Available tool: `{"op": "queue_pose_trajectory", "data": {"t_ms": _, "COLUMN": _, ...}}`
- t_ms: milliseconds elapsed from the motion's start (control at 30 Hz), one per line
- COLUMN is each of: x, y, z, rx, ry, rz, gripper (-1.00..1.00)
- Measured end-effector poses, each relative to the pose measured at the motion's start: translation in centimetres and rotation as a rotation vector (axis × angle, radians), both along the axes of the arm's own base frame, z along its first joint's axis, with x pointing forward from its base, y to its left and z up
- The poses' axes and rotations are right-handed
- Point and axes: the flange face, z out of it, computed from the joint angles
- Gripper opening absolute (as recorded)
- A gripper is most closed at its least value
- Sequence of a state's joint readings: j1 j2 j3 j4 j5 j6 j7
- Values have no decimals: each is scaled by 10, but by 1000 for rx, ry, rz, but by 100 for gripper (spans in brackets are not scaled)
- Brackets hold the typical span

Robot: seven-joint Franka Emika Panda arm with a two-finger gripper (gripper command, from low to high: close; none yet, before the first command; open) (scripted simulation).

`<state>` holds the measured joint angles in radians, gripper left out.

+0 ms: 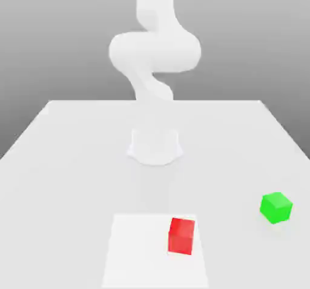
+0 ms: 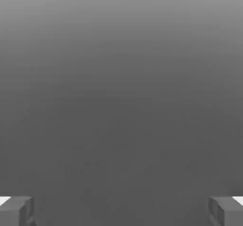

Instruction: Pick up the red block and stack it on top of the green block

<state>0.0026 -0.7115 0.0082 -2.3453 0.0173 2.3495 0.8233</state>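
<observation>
Exterior view: bright, flat light; white arm (image 1: 156, 51) and tabletop (image 1: 72, 179) washed out, edges faint; source not determinable. Backdrop paler at top, darker lower down. Slight smudging along the arm's outline. Hand view: dim grey gradient, lightest along the top edge; white patches in both lower corners.

Red block (image 1: 181, 236) on the white patch (image 1: 139, 251), near side of table (image 1: 72, 179), toward the patch's right in the exterior view. Green block (image 1: 276, 208) on bare table, exterior view's right, slightly farther. Arm base (image 1: 155, 148) beyond both.
</observation>
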Motion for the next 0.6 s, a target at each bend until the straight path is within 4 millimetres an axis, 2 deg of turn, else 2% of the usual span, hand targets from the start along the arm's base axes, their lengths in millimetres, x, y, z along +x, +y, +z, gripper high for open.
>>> {"op": "queue_pose_trajectory", "data": {"t_ms": 133, "x": 45, "y": 11, "z": -91, "rx": 38, "ry": 147, "rz": -21, "gripper": 0}}
{"op": "queue_pose_trajectory", "data": {"t_ms": 300, "x": 69, "y": 27, "z": -206, "rx": 66, "ry": 322, "rz": -56, "gripper": 0}}
{"op": "queue_pose_trajectory", "data": {"t_ms": 433, "x": 67, "y": 38, "z": -296, "rx": 72, "ry": 460, "rz": -91, "gripper": 0}}
{"op": "queue_pose_trajectory", "data": {"t_ms": 600, "x": 39, "y": 50, "z": -402, "rx": 61, "ry": 629, "rz": -139, "gripper": 0}}
